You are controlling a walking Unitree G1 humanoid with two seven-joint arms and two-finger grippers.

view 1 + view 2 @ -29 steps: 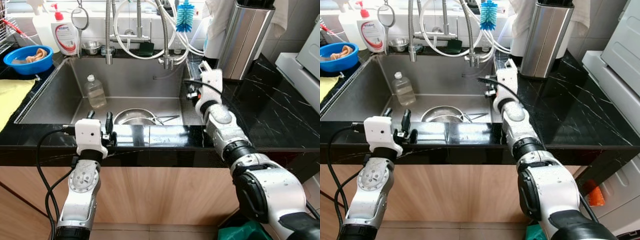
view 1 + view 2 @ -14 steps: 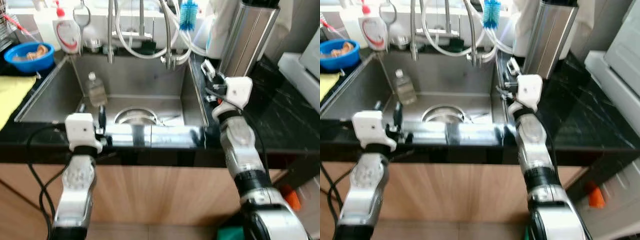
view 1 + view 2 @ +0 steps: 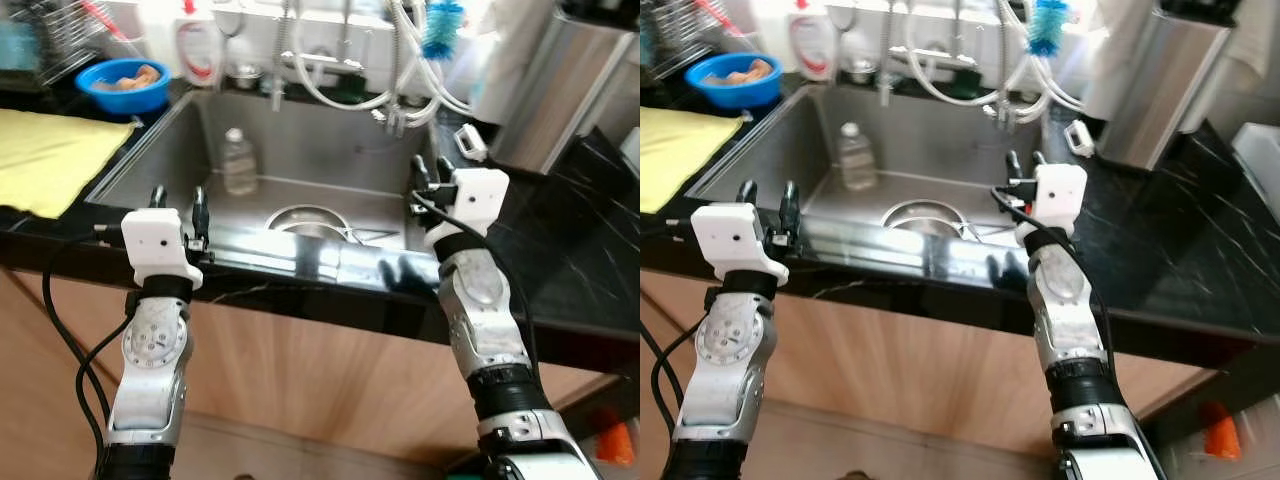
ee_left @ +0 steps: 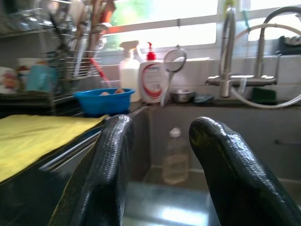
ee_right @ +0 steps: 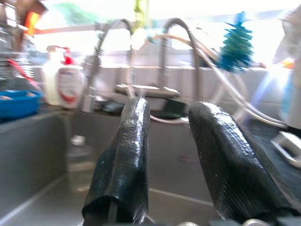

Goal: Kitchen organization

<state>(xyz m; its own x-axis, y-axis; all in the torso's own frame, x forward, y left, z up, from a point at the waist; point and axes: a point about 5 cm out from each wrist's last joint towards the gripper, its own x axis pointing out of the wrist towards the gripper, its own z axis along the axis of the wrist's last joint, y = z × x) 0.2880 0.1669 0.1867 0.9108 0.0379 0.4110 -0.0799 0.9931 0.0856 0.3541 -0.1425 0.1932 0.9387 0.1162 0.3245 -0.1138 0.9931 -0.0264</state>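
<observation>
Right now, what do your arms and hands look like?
Both arms are silver with round jointed segments and a boxy white wrist block. The left hand and right hand each have two long black fingers. Black cables loop beside the left arm, and one runs along the right.

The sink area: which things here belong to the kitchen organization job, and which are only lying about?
Probably for the job:
- plastic bottle standing in the sink
- metal bowl in the sink
- left gripper and right gripper, both open, empty, at the sink's front edge

Only lying about:
- blue bowl
- yellow cloth
- soap dispenser
- blue bottle brush
</observation>
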